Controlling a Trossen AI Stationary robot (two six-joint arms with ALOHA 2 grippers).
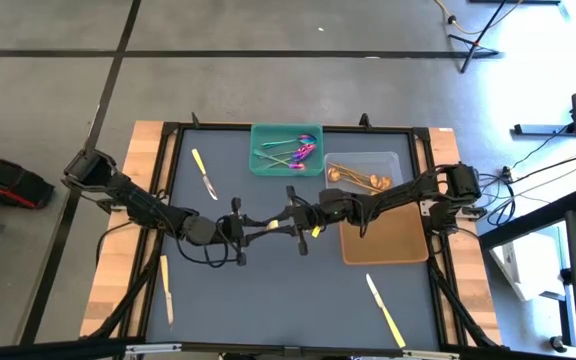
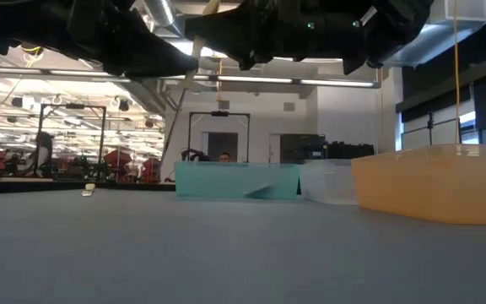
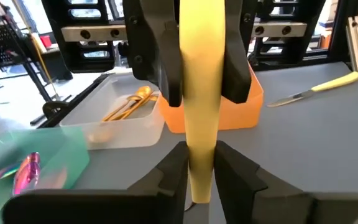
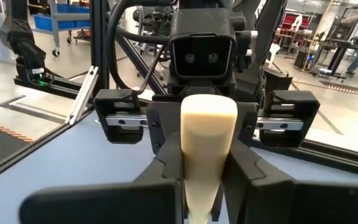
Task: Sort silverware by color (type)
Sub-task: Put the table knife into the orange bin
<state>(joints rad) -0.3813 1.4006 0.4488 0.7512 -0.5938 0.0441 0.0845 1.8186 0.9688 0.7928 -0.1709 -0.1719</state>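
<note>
A pale yellow knife (image 3: 199, 93) hangs upright over the middle of the table, between my two grippers, which face each other. My left gripper (image 1: 251, 228) comes from the table's left and is shut on the knife. My right gripper (image 1: 293, 221) comes from the right and is shut on the same knife. Only a short yellow piece (image 1: 271, 225) shows between them from above. Three more knives lie flat on the mat: one at the far left (image 1: 204, 174), one at the near left (image 1: 166, 288) and one at the near right (image 1: 386, 312). My left gripper pinches the knife's yellow handle (image 3: 199, 177) between its two fingers (image 3: 173, 165), level, coming from the table's left and pointing across the knife. The knife is lifted clear of the table. It has the lower part of the handle. My right gripper pinches the yellow handle (image 4: 205, 158) between its two fingers (image 4: 166, 168), one on each flat side. It comes level from the table's right, across the knife. The handle runs straight down to the left gripper; the blade shows below.
A green tray (image 1: 266, 160) with purple-headed spoons stands at the far middle. Beside it a clear tray (image 1: 393, 160) holds gold spoons. An orange tray (image 1: 383, 240) stands nearer, under the right arm. Open mat lies along the near side.
</note>
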